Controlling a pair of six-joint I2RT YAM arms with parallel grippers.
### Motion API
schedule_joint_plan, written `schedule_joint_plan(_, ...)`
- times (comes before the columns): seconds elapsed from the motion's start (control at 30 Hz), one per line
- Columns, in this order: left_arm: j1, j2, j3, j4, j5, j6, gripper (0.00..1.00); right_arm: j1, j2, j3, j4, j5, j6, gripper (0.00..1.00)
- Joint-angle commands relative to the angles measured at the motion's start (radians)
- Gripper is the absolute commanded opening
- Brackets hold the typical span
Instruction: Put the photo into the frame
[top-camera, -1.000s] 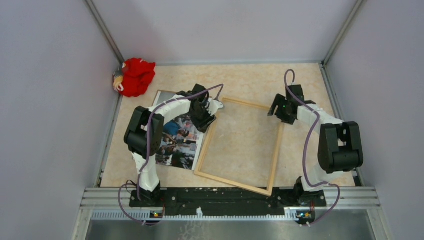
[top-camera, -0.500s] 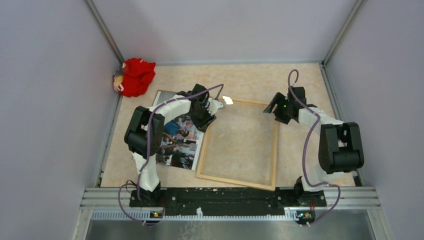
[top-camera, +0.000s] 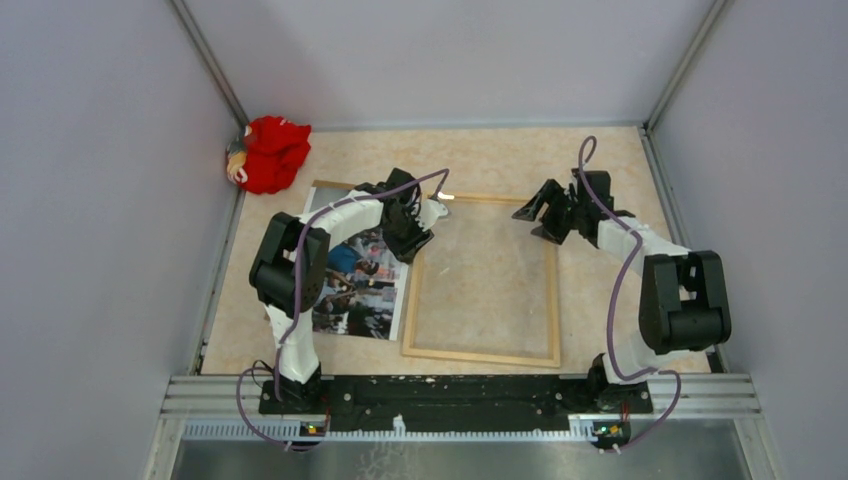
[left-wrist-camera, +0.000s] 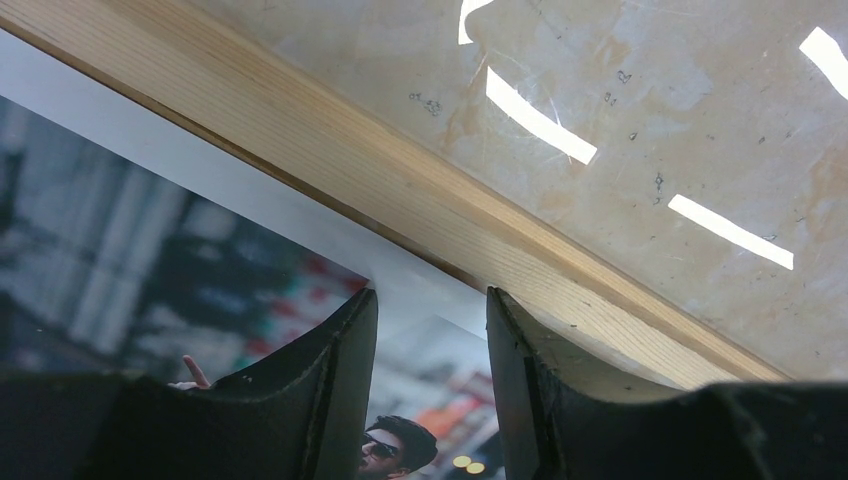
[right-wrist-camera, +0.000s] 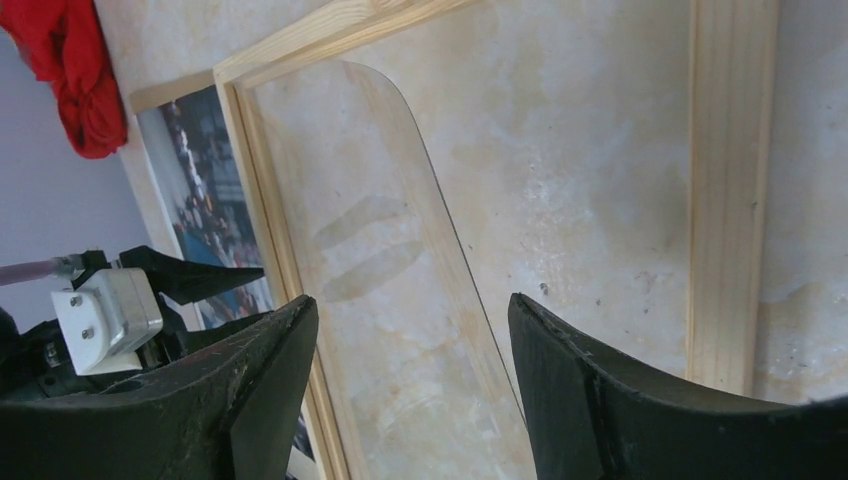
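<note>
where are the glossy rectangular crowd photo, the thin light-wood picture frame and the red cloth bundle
glossy rectangular crowd photo (top-camera: 362, 295), top view, its printed lower part
thin light-wood picture frame (top-camera: 480, 356), top view, its near rail
red cloth bundle (top-camera: 275, 155), top view, its middle

The frame is pale wood, the photo blue-grey-red, white-bordered; the cloth red.

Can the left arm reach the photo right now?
Probably yes: the left gripper hangs open right above the photo's white edge, beside the frame, and nothing covers that spot. Flat paper may be hard to pinch.
</note>
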Motion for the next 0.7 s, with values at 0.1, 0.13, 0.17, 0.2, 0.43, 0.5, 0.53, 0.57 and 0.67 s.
schedule_joint_plan(0.1,-0.011,0.023,0.002,0.035,0.009,-0.009,0.51,0.004,-0.035,0.032,0.067,-0.098,0.011,0.69)
schedule_joint_plan(0.13,-0.011,0.023,0.001,0.035,0.009,-0.008,0.51,0.004,-0.035,0.03,0.067,-0.107,0.008,0.69)
schedule_joint_plan(0.17,-0.012,0.023,0.0,0.035,0.009,-0.007,0.51,0.004,-0.038,0.028,0.065,-0.112,-0.003,0.69)
schedule_joint_plan(0.2,-0.01,0.023,0.001,0.035,0.008,-0.008,0.51,0.005,-0.04,0.02,0.065,-0.119,-0.013,0.69)
schedule_joint_plan(0.43,-0.001,0.007,0.004,0.026,0.023,-0.016,0.5,0.004,-0.106,-0.177,0.244,-0.286,-0.007,0.75)
schedule_joint_plan(0.5,0.0,0.003,0.004,0.022,0.023,-0.016,0.5,0.004,-0.136,-0.234,0.309,-0.322,0.019,0.77)
schedule_joint_plan(0.53,0.0,0.001,0.004,0.021,0.023,-0.016,0.5,0.005,-0.145,-0.255,0.332,-0.336,0.032,0.77)
schedule_joint_plan(0.57,0.001,0.001,0.005,0.018,0.023,-0.016,0.5,0.004,-0.152,-0.268,0.347,-0.346,0.044,0.77)
schedule_joint_plan(0.67,0.001,-0.001,0.005,0.013,0.023,-0.02,0.5,0.004,-0.163,-0.298,0.38,-0.375,0.075,0.76)
